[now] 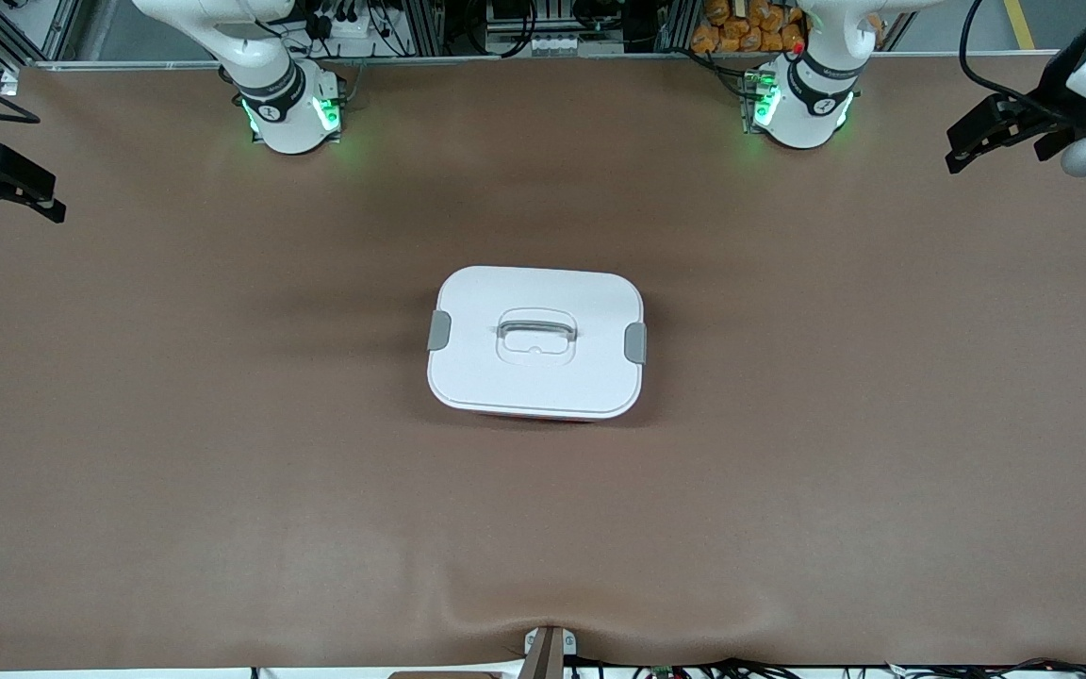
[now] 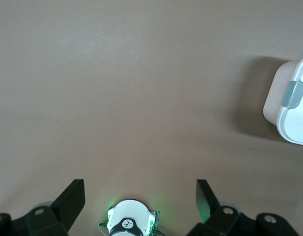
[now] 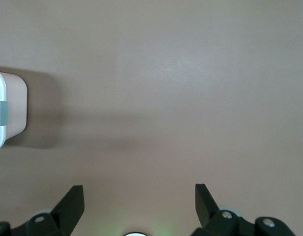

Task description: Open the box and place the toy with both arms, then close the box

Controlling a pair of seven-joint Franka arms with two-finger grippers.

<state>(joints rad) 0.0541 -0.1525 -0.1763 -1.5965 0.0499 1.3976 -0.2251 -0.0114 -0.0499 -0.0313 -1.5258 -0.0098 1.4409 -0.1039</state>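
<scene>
The box [image 1: 535, 341] sits shut in the middle of the table, its white lid on, with a recessed handle [image 1: 535, 334] and a grey clip [image 1: 438, 330] at each short end. The toy is out of view. My left gripper [image 1: 977, 137] hangs open and empty over the left arm's end of the table, well apart from the box. In the left wrist view the gripper [image 2: 140, 189] is over bare table, with the box [image 2: 289, 105] at the frame's edge. My right gripper [image 1: 10, 184] hangs open over the right arm's end. It [image 3: 139, 194] holds nothing, and the box [image 3: 11, 105] shows at the edge.
A brown mat [image 1: 222, 453] covers the table. The arms' green-lit bases [image 1: 293, 113] [image 1: 802, 108] stand along the edge farthest from the front camera. A small bracket [image 1: 548, 646] sits at the nearest edge.
</scene>
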